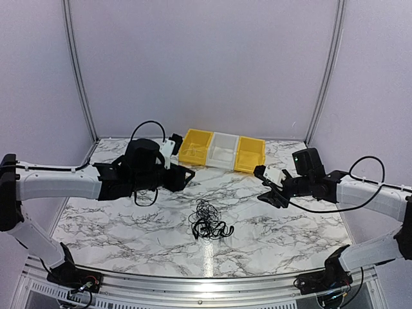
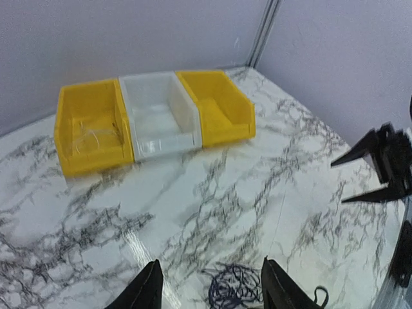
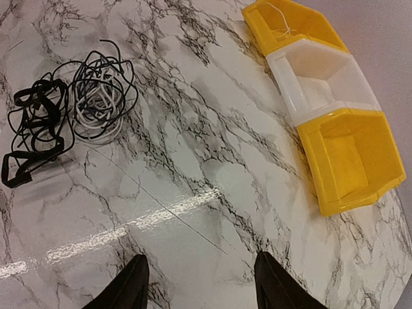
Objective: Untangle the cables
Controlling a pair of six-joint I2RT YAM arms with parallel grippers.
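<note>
A glossy white table top [image 1: 129, 225] veined in grey was enclosed by plain pale walls [image 1: 206, 64] joined by thin metal uprights. Along the far edge three open bins were set touching in a row: a yellow bin [image 1: 195, 147], a white bin [image 1: 223, 150] and a second yellow bin [image 1: 250, 154].

The cables [image 1: 209, 222] were seen lying on the table in a loose heap toward the near side, between the two arms. In the right wrist view black strands were bunched beside a whitish loop [image 3: 96, 122], with thin black wire laid over it.

The left claw [image 2: 211, 270] was held above the table, its fingers spread wide with nothing gripped; the heap lay below it and a little to its right. The right claw [image 3: 199, 257] was likewise held wide apart and empty, with the cables well off to its left, untouched by either claw.
</note>
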